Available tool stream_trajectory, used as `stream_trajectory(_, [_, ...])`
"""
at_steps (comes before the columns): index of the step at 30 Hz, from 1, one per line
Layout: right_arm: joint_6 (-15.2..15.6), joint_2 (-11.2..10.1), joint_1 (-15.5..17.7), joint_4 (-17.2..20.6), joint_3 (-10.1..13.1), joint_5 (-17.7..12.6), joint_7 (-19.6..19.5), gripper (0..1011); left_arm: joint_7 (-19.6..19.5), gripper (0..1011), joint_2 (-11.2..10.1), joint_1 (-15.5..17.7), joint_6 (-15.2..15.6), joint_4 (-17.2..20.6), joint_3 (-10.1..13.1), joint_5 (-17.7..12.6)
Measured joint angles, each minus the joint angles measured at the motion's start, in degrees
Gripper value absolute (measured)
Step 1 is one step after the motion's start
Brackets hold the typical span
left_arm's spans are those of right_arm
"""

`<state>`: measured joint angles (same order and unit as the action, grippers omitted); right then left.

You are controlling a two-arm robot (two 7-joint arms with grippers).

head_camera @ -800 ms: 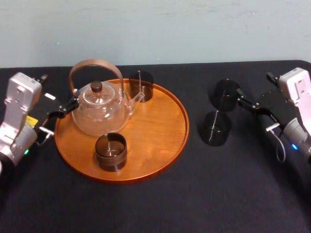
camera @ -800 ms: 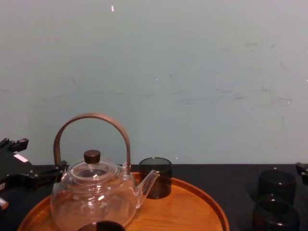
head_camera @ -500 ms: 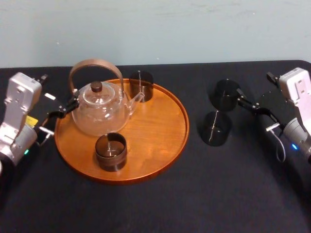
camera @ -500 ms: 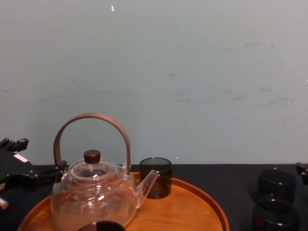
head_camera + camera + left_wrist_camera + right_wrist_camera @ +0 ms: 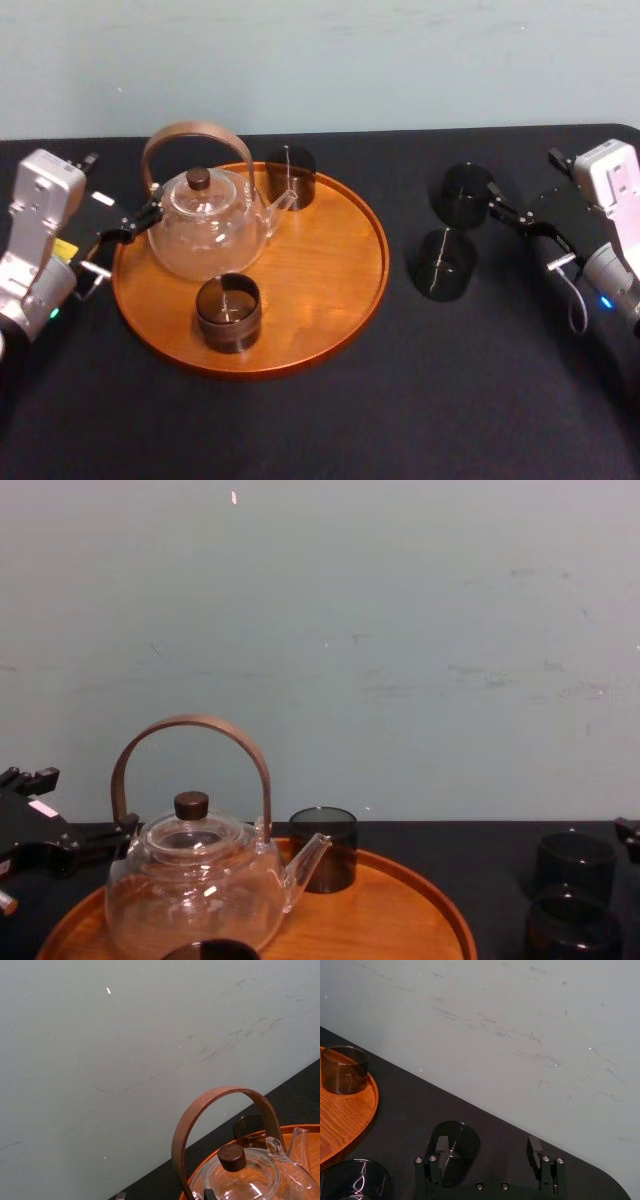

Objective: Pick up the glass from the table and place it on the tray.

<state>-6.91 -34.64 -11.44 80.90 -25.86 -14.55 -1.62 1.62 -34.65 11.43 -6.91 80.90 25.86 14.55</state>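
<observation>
dark glasses (image 5: 228, 313) (image 5: 291, 178) (image 5: 441, 265) (image 5: 464, 196): 4 | glass teapot (image 5: 205, 228): 1 | round wooden tray (image 5: 322, 272): 1 | black table (image 5: 330, 425): 1

Directly ahead of me a plain pale blue-green wall (image 5: 420, 600), evenly lit and marked with faint scuffs and a few small white specks, meets the far edge of the black counter (image 5: 420, 420).

The tray (image 5: 330, 290) is sitting on the left half of the table (image 5: 420, 400), carrying a teapot (image 5: 205, 225) toward its left, a back glass (image 5: 291, 178) behind the spout and a front glass (image 5: 228, 313) before the teapot. Right of the tray, two more are standing on the table (the far glass (image 5: 463, 197) directly behind the near glass (image 5: 442, 264)).
</observation>
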Motion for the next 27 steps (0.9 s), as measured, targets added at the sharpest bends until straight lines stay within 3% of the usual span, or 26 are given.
stream_trajectory(27, [0.03, 0.08, 0.0, -0.04, 0.2, -0.2, 0.39, 1002, 0.0, 1010, 0.0, 0.0, 0.0, 0.0, 0.0, 0.0])
